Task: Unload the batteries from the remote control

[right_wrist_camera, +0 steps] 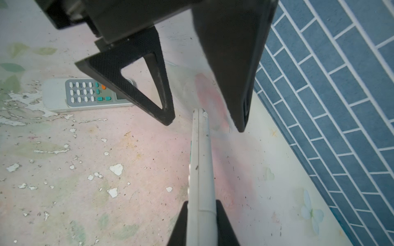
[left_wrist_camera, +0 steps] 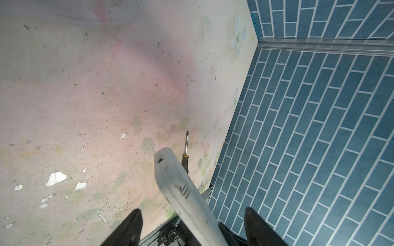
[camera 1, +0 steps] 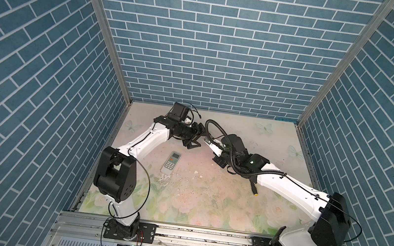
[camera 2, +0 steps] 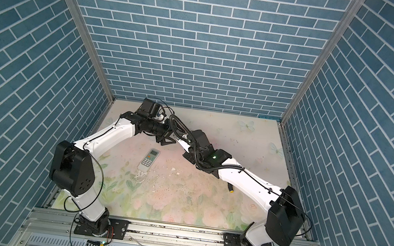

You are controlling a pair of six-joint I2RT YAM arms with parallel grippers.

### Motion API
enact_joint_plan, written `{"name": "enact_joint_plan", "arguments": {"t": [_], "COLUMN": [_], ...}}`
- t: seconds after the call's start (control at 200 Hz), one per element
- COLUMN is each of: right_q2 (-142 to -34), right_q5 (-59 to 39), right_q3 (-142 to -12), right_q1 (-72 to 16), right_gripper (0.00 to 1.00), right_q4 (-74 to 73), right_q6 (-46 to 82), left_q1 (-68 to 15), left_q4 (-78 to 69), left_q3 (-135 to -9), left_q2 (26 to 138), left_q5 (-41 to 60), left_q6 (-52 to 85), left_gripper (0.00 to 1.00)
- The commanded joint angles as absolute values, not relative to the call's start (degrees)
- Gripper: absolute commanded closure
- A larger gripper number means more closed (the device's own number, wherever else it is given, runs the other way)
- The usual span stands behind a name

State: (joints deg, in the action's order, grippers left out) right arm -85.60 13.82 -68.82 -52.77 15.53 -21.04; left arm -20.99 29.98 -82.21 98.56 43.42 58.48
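My right gripper [right_wrist_camera: 201, 205] is shut on a white remote control [right_wrist_camera: 201, 157] and holds it on edge above the table. The same remote [left_wrist_camera: 183, 191] runs between the two black fingers of my left gripper [left_wrist_camera: 191, 210], which is open and does not touch it. In both top views the two grippers meet near the back middle, the left gripper [camera 1: 199, 138] facing the right gripper [camera 1: 218, 155] with the remote [camera 1: 212, 146] between them. The batteries are hidden.
A second white remote [camera 1: 170, 162] [camera 2: 148, 160] lies face up, keys showing, on the flowered table [camera 1: 205, 207], left of centre. A black-and-yellow screwdriver [camera 1: 254, 188] [left_wrist_camera: 186, 147] lies under the right arm. Blue brick walls close in three sides.
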Motion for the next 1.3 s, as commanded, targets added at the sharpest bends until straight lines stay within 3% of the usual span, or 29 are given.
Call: {"name": "enact_joint_plan", "arguments": {"t": [0.0,0.7,1.295], "right_q2": [-86.2,-89.8,-90.0], "right_q5": [17.3,20.2,21.6], "right_q3": [-71.5,-75.0,-75.3], "right_q1": [-53.6,-57.0,-57.7], "right_gripper": [1.0,1.0,0.98], "right_q4": [15.4,14.5,14.2], "right_q6": [-24.7,-26.8,-27.0], "left_q1": [-21.6,-23.3,-23.3], "left_q4": [32.3,27.5,24.9], "left_q3": [-82.9,-84.5,-85.4], "left_q2": [100.8,106.0,106.5], "left_q5": [44.2,44.6,44.8], "left_q6": [59.4,64.4,66.3], "left_gripper": [0.27,0.57,0.89]}}
